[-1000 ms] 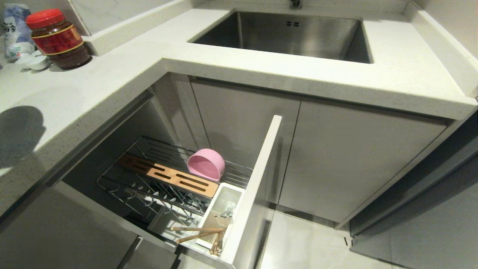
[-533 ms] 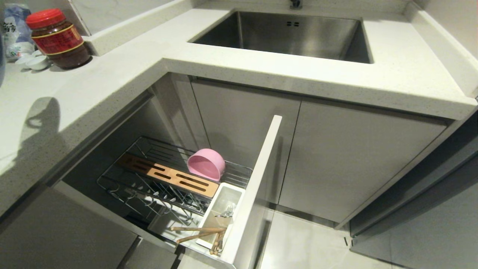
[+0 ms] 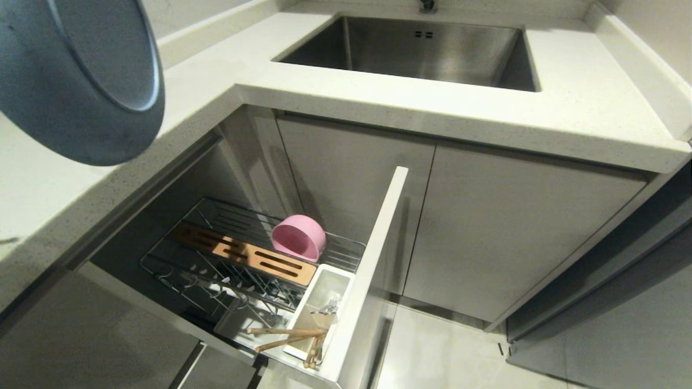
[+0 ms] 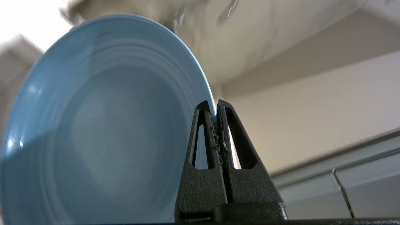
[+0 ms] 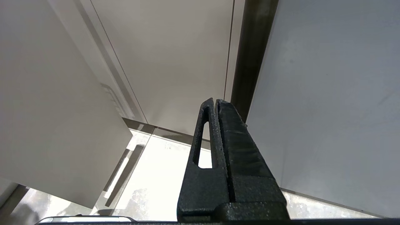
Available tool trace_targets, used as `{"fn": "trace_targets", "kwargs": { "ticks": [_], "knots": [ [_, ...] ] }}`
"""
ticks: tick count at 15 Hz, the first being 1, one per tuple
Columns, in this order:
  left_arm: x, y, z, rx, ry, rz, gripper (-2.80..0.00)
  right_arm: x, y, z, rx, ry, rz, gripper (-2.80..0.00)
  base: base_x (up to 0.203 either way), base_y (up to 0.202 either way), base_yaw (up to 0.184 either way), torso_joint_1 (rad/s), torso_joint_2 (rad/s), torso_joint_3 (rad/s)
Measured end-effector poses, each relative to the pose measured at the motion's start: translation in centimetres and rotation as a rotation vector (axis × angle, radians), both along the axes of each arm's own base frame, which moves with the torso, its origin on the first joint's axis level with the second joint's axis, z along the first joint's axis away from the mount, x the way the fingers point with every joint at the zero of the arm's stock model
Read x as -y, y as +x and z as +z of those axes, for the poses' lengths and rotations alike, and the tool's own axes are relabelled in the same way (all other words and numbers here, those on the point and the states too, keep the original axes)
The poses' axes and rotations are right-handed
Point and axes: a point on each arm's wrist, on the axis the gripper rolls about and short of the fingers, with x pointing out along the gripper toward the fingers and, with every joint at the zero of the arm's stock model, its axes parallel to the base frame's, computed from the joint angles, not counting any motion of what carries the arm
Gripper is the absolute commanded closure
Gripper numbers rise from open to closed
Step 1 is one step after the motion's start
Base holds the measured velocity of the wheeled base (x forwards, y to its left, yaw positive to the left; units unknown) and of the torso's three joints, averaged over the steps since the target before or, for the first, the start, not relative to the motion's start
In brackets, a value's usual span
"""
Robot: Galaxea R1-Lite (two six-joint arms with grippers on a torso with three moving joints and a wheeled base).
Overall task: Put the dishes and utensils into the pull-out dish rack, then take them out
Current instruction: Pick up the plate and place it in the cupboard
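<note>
- I've got the left gripper [image 4: 216, 107] clamped on the rim of the light-blue plate [image 4: 103, 125], fingers [image 4: 204, 137] pinched tight w/ the plate edge between them; plate held on edge, not flat.
- Plate look: big, round, shallow, glossy, faint concentric rings inside. In head view its grey-blue underside [image 3: 81, 81] fills the far-left corner, up above the white countertop [image 3: 378, 92].
- Pull-out dish rack [image 3: 248, 259] stands open low at near left: chrome wire basket, slotted wooden strip [image 3: 243, 253] across it, white panel front [image 3: 373, 270] on its right.
- Pink bowl [image 3: 299, 236], matte, small, sits tipped on its side in the rack's far part, mouth facing left-near, just beside the wooden strip.
- White utensil bin [image 3: 319, 308] at the rack's near-right corner, against the panel; chopsticks [image 3: 286, 336], light wood, lie across its near end, tips pointing left; fork [image 3: 328, 305] glints inside the bin, detail too small to tell.
- Right gripper [image 5: 215, 106]: fingers together, nothing between, parked low facing pale cabinet doors [image 5: 175, 62] and floor.
- Steel sink [image 3: 411, 48] set in the countertop at far centre.
</note>
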Motion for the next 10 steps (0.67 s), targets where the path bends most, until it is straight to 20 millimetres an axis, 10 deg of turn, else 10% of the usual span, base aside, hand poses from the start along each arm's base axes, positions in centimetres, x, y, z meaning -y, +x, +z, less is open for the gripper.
{"fn": "trace_targets", "kwargs": {
  "ticks": [10],
  "knots": [
    [4.0, 3.7, -9.6, -0.286, -0.169, 0.257, 0.0, 0.0, 0.0, 0.0, 0.0, 0.0, 0.0, 0.0, 0.0, 0.0, 0.0, 0.0, 0.0, 0.0]
  ]
}}
